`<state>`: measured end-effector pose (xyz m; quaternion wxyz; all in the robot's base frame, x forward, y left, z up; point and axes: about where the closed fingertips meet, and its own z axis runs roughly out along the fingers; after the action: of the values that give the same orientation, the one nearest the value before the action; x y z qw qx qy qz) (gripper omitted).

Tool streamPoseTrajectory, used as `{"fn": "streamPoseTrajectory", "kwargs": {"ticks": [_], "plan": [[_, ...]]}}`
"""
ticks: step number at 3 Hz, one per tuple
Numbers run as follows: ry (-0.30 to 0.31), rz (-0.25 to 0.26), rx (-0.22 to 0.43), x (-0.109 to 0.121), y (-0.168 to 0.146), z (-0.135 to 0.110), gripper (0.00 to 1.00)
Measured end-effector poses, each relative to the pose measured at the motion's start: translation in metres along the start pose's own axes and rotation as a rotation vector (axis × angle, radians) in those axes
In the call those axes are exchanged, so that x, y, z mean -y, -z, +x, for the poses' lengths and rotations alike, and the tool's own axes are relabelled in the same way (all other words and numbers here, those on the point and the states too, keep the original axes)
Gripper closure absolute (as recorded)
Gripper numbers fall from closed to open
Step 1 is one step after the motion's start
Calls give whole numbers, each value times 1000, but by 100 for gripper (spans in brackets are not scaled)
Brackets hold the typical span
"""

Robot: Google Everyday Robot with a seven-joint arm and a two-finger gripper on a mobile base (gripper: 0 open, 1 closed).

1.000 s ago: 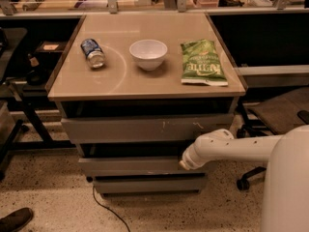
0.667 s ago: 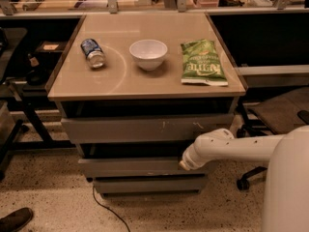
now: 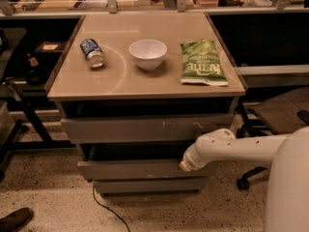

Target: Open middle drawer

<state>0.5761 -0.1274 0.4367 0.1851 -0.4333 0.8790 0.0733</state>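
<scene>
Lacking a handle, the rigid middle drawer [image 3: 135, 170] likely pulls by its top edge; the pincer [image 3: 185, 165] sits there, state unclear.

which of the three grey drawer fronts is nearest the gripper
The wide, shallow, plain grey middle drawer: the gripper sits at its upper edge. The taller scratched grey drawer front lies above it, the slimmest grey drawer front below.

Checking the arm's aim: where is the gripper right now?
In the camera view, the gripper sits low and right of centre, at the top front edge of the middle drawer near its right end, below the scratched upper drawer.
</scene>
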Motion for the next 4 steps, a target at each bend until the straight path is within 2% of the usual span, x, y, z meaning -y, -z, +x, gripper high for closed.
{"fn": "streamPoseTrajectory", "kwargs": {"ticks": [2, 3, 4], "plan": [[-23, 7, -21, -9, 9, 14, 100], [-58, 11, -55, -24, 26, 36, 100], [-58, 11, -55, -24, 26, 36, 100]]}}
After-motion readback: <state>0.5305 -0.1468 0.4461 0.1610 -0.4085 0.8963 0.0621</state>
